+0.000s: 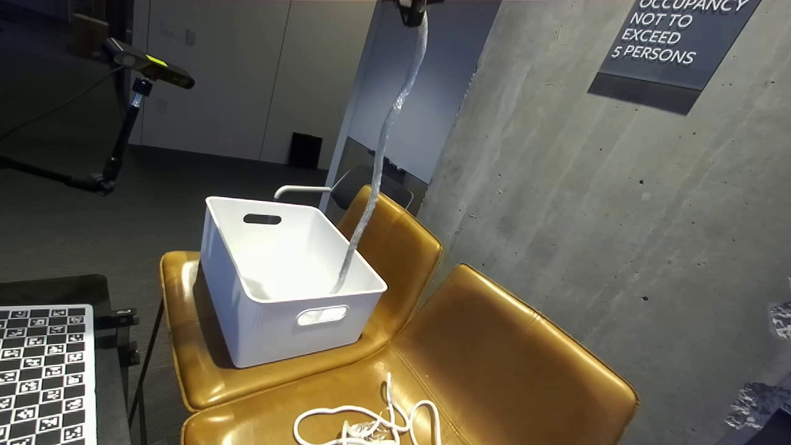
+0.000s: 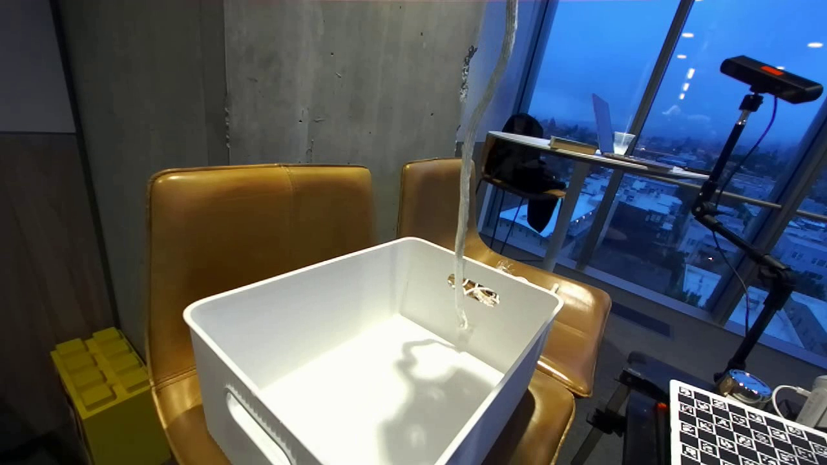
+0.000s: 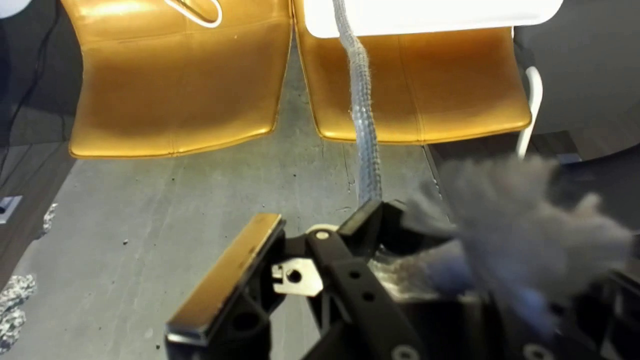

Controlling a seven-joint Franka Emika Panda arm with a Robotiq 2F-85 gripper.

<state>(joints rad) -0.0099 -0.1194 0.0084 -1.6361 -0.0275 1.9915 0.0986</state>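
Note:
My gripper is shut on a long grey braided rope. A blurred, frayed end sticks out beside the fingers, close to the wrist camera. In an exterior view only the gripper's tip shows, at the top edge. The rope hangs from it, and its lower end is inside a white bin. Another exterior view shows the rope near the bin's handle-hole wall, while the gripper is out of view. The bin stands upright on a tan chair and also shows in the wrist view.
A second tan chair adjoins, with a looped white cord on its seat. A concrete wall is behind the chairs. A marker board and a camera on an arm stand nearby. A yellow block is beside the chair.

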